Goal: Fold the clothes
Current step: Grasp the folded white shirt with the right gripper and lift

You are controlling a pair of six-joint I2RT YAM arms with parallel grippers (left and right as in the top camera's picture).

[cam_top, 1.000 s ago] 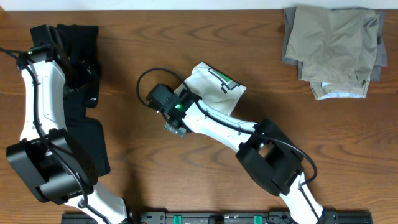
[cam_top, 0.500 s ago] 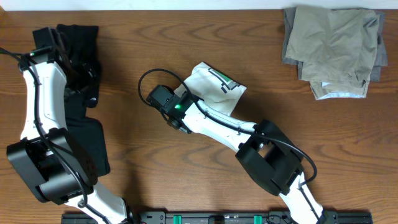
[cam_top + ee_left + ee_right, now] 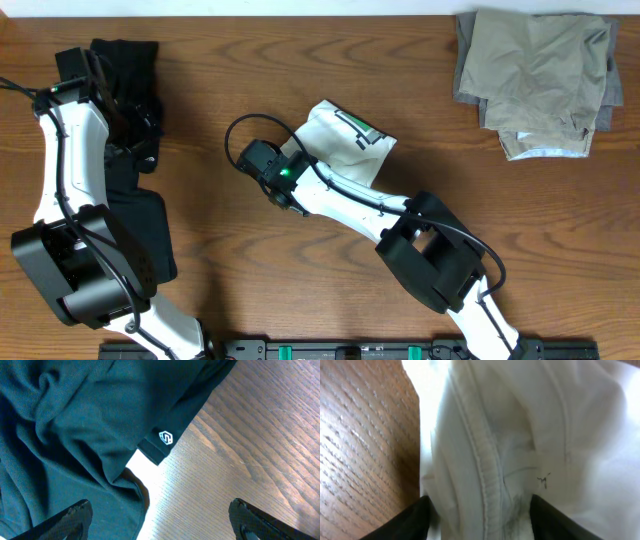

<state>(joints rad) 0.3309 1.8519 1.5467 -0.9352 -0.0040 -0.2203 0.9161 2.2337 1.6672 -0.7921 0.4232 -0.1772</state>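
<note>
A black garment [image 3: 128, 62] lies crumpled at the far left of the table, running down under my left arm. In the left wrist view it is dark cloth [image 3: 75, 425] with a small white logo on a hem. My left gripper [image 3: 143, 130] [image 3: 160, 522] is open, one finger over the cloth and one over bare wood. A white garment [image 3: 345, 140] [image 3: 520, 435] with a green-trimmed label lies at the middle. My right gripper [image 3: 290, 185] [image 3: 482, 520] sits at its left edge, its fingers open astride a bunched seam of the white cloth.
A pile of folded khaki and grey clothes [image 3: 535, 70] sits at the back right corner. Bare wooden table [image 3: 300, 60] lies between the garments. A black cable loops beside the right wrist.
My right gripper has shifted slightly sideways at the white garment's left edge. The left arm has shifted only slightly over the black garment.
</note>
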